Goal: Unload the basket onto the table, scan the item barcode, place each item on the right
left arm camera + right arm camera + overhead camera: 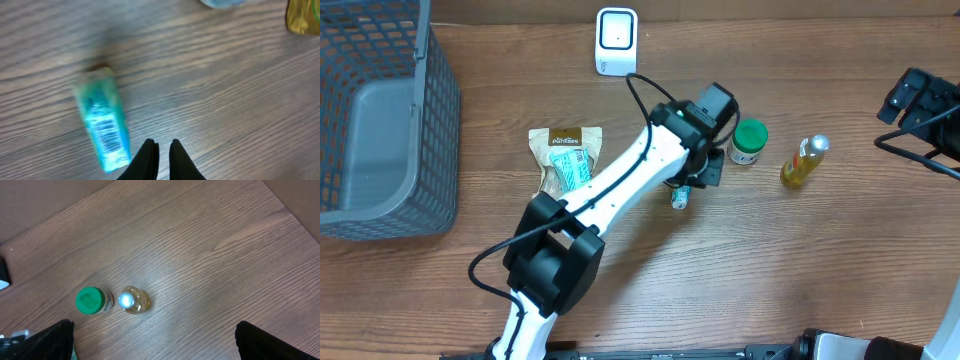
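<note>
Item: small teal packet, lying flat on the wooden table with its barcode face up, just left of the left gripper, whose fingers are drawn together on nothing. Right gripper: fingers spread wide, empty, above a green-lidded jar and yellow bottle standing side by side. Also present: white scanner at the far edge, grey basket at left, snack pouch beside the left arm.
</note>
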